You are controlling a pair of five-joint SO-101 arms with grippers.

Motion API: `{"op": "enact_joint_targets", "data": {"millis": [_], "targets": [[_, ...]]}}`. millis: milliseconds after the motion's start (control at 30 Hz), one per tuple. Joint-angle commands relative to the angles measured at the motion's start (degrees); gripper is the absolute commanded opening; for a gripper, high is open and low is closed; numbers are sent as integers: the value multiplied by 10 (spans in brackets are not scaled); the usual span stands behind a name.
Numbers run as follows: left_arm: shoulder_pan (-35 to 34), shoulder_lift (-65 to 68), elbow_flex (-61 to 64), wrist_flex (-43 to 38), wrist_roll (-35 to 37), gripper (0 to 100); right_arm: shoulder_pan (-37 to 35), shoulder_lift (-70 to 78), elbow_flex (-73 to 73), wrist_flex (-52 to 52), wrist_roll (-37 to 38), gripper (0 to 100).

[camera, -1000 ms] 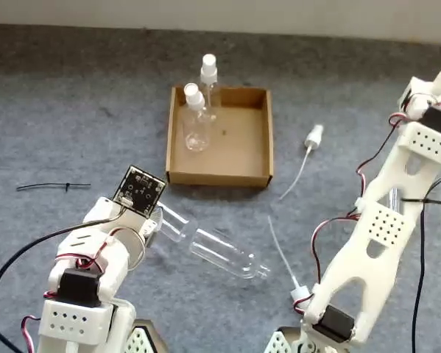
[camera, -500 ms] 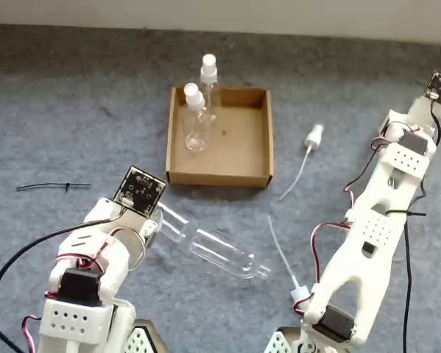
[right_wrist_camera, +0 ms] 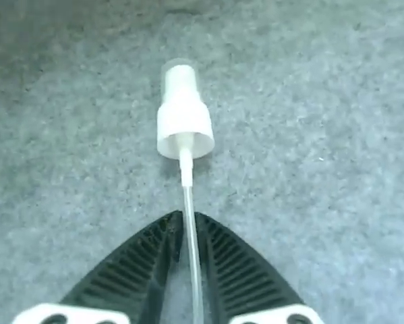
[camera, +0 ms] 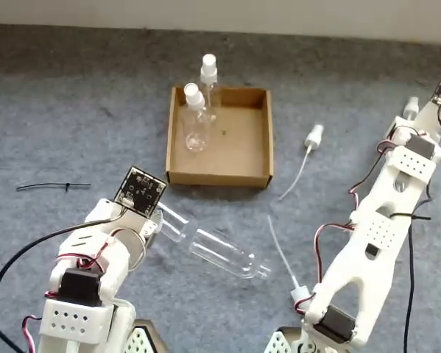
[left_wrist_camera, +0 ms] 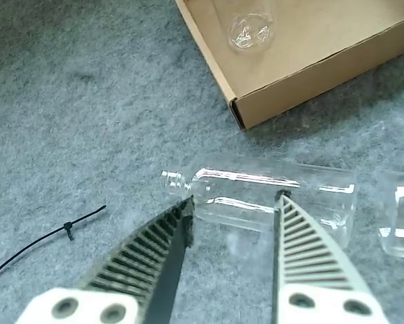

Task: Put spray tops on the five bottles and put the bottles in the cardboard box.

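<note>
Spray top (camera: 411, 107), upper right of frame: we log its tube lengthwise between right gripper (right_wrist_camera: 188, 217) jaws, pinched narrow, head outward

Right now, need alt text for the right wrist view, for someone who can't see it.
The right arm's claw is shut on the thin clear tube of a white spray top, whose head points away from the claw. Behind them is a grey, carpet-like table covering.
</note>
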Motion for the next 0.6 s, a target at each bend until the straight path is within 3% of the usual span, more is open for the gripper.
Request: {"op": "enact_joint_targets", "data": {"millis": [0, 567], "targets": [[-5, -6, -5, -11, 6, 185, 4, -39, -49, 51, 41, 4], [-5, -6, -5, -11, 6, 185, 3, -253, -74, 247, 62, 4]]}}
